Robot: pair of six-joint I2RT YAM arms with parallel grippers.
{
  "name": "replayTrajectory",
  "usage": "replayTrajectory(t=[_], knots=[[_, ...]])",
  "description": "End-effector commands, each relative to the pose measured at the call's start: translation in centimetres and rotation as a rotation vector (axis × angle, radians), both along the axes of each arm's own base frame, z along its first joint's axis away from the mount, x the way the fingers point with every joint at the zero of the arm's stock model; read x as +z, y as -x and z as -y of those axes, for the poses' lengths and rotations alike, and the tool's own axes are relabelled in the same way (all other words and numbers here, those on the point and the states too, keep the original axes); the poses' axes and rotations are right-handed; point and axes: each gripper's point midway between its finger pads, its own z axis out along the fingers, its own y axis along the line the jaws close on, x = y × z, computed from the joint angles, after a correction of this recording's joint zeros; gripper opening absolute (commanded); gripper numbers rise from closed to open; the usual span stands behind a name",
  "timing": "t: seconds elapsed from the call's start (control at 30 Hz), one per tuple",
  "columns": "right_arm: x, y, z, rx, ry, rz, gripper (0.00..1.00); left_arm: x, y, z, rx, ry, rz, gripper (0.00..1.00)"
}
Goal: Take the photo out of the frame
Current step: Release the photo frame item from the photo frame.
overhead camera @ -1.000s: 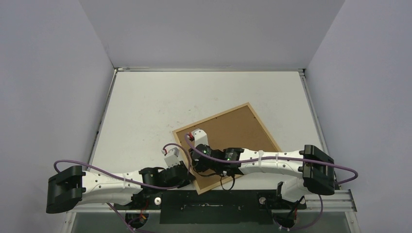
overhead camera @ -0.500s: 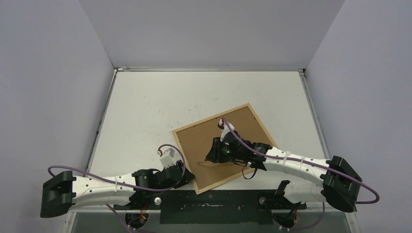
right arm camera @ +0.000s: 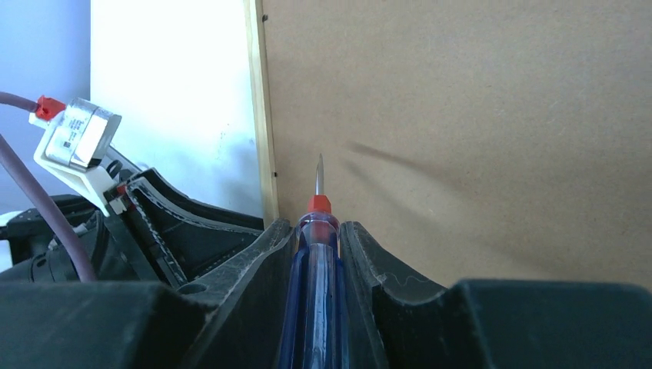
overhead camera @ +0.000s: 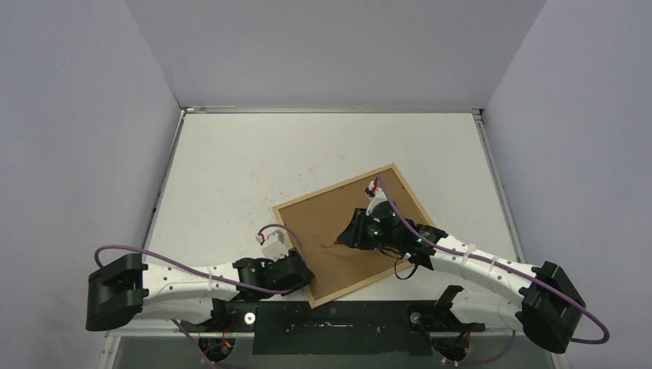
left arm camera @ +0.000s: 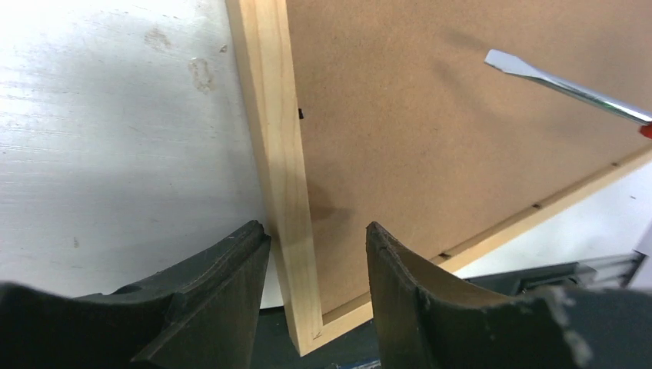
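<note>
The frame of light wood lies back-up on the white table, turned at an angle, its brown backing panel filling it. The photo is hidden under the panel. My left gripper is at the frame's near-left side. In the left wrist view it is open and straddles the moulding just above the near corner. My right gripper hovers over the middle of the panel, shut on a blue-handled screwdriver. The blade points left, just above the panel.
The frame's near corner reaches the black rail at the table's front edge. Grey walls enclose the table on three sides. Bare white tabletop lies left of and behind the frame.
My right arm has carried the screwdriver from the frame's near-left edge up and right over the panel. My left gripper has opened around the moulding.
</note>
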Motion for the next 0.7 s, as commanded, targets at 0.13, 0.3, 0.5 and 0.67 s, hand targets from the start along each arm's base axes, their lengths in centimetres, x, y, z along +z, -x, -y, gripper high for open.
replayTrajectory(t=[0.13, 0.3, 0.5, 0.67], knots=[[1.8, -1.2, 0.7, -0.057, -0.055, 0.041, 0.00, -4.3, 1.8, -4.6, 0.011, -0.370, -0.137, 0.39], [2.2, -1.2, 1.2, -0.067, -0.057, 0.053, 0.00, -5.0, 2.1, -5.1, 0.009, -0.396, -0.151, 0.25], [1.9, -1.2, 0.9, -0.064, -0.094, 0.038, 0.00, -5.3, 2.3, -5.5, -0.049, -0.414, -0.142, 0.05], [1.4, -1.2, 0.2, -0.038, -0.108, 0.011, 0.00, -5.3, 2.0, -5.0, -0.144, -0.392, -0.091, 0.00]])
